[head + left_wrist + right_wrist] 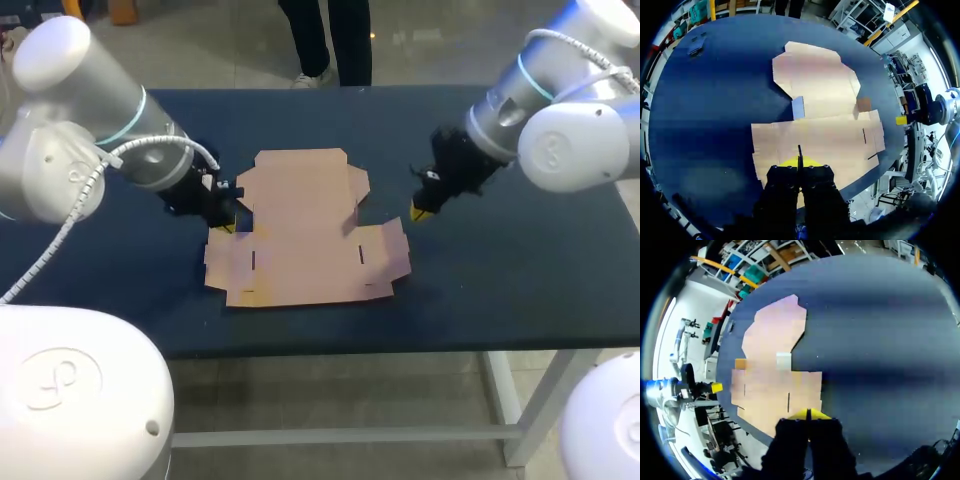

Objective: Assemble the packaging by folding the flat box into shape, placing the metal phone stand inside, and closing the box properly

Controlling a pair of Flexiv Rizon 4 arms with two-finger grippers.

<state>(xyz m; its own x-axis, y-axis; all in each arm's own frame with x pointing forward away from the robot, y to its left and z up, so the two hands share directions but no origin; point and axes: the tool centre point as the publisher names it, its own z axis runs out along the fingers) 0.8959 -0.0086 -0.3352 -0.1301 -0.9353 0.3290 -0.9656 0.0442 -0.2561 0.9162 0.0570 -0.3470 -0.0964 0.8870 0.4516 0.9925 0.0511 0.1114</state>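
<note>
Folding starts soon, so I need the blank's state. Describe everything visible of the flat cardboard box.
The flat cardboard box is an unfolded light-brown blank lying on the dark blue table, near its middle. Its far part is a narrower panel with notched corners. Its near part is wider, with side flaps and a few short slits. The left pincer sits at the notch in its left edge; contact cannot be judged. The right pincer is apart, off its right side.

No print, label or number is legible on the flat box (305,230) or the table (500,280).
</note>
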